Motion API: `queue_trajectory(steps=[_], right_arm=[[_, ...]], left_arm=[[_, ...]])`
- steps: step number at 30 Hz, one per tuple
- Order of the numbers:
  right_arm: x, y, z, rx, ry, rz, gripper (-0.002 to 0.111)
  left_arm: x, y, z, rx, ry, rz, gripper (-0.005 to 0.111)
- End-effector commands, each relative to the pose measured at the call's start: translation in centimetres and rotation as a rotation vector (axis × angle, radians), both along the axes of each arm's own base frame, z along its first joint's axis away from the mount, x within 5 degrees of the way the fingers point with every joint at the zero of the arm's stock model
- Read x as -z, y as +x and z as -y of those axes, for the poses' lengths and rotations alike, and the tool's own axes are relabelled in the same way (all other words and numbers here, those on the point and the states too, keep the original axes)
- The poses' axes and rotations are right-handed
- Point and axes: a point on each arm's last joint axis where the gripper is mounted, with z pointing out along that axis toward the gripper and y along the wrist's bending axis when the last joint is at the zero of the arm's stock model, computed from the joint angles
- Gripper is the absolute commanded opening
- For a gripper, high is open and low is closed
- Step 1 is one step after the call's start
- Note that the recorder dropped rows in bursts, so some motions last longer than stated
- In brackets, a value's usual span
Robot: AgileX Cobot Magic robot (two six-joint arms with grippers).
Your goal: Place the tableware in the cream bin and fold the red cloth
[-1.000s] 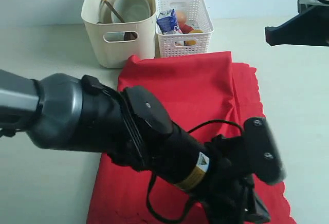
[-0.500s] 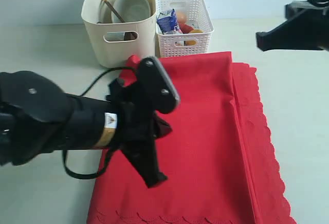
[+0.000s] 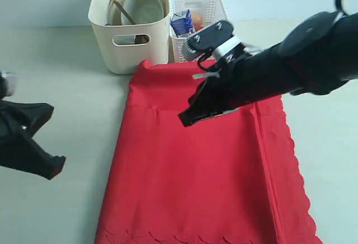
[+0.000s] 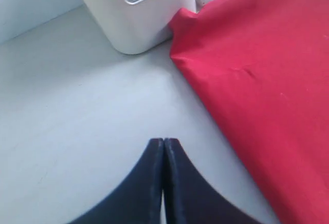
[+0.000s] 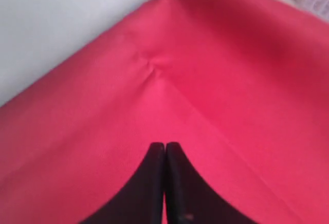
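The red cloth point(image 3: 196, 165) lies folded lengthwise on the table, with its scalloped edge along the right and front. The cream bin point(image 3: 130, 51) stands behind its far left corner. In the bin are the pale bowl point(image 3: 142, 6) and a dark wooden handle point(image 3: 122, 10); the rest of the tableware is mostly hidden. My right gripper point(image 3: 185, 119) point(image 5: 165, 145) reaches across and hovers shut over the cloth point(image 5: 216, 80), near a small crease point(image 5: 151, 70). My left gripper point(image 3: 55, 167) point(image 4: 163, 142) is shut and empty over bare table, left of the cloth point(image 4: 257, 80) and in front of the bin point(image 4: 139, 23).
A white lattice basket point(image 3: 198, 31) with a blue milk carton point(image 3: 182, 23) and other food stands right of the bin, touching the cloth's far edge. The pale table point(image 3: 67, 87) spreads to the left and right of the cloth.
The left arm swept off the cloth to the left edge of the view. The right arm came in from the upper right and now hangs over the cloth's far half.
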Motion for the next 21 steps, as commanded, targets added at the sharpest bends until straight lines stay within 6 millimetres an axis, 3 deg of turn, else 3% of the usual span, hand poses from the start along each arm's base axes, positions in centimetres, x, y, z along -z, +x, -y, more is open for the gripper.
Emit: queue_trajectory(steps=[1,6,11,14,21], right_arm=[[3.3,0.7,-0.9,-0.037,-0.076,-0.049,0.000],[5.4,1.2,-0.5,-0.018,-0.163,-0.043,0.000],[6.1,1.2,0.2,-0.032,-0.260,-0.039,0.000],[6.5,1.0,1.3,-0.045,-0.396,-0.068,0.000],[6.5,1.2,5.3,0.128,-0.805,-0.089,0.000]], left_arm=[[0.2,-1.2,-2.0,-0.046,-0.049,0.022,0.001],[0.6,-1.8,-2.7,-0.047,-0.059,0.028,0.001],[0.6,-1.8,-2.8,-0.052,-0.063,0.023,0.001],[0.6,-1.8,-2.8,-0.052,-0.063,0.023,0.001],[0.7,-1.9,-2.7,-0.047,-0.070,0.013,0.001]])
